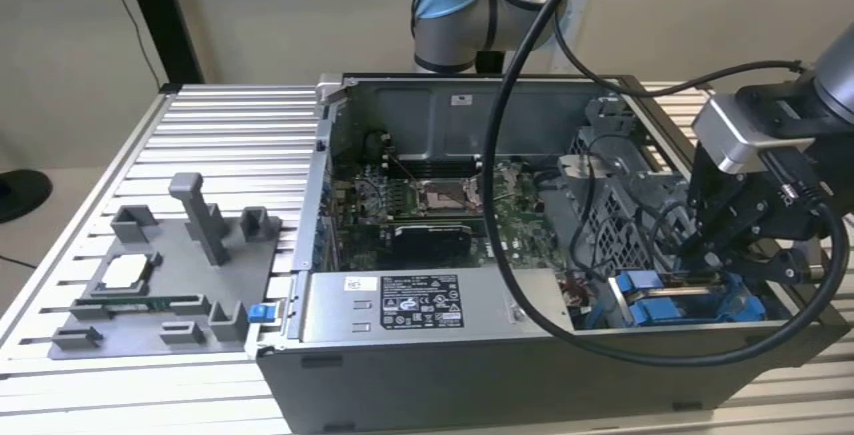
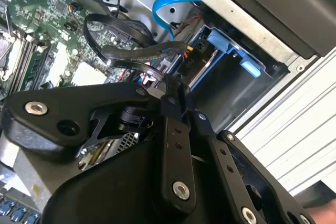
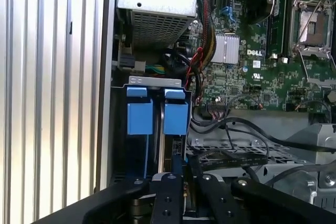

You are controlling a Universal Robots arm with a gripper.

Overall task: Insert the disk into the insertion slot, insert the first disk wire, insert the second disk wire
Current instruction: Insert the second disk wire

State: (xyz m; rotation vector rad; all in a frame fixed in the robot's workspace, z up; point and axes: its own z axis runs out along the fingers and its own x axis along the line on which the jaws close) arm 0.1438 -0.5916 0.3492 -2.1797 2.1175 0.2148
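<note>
Disk (image 3: 169, 156) edge-on in insertion slot (image 3: 137, 150), gripper (image 3: 184, 182) above.

Insertion slot (image 3: 157, 111): showing bright blue fittings.
Motherboard (image 3: 262, 56): showing green.
Gripper (image 3: 184, 192): showing black.
Power-supply box (image 1: 414, 305): showing grey, wearing a black-and-white label.
Bench (image 1: 227, 145): showing ribbed silver.

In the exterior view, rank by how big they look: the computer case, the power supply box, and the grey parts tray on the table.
1. computer case
2. grey parts tray
3. power supply box
The tray and box look close; rank them loosely.
</note>
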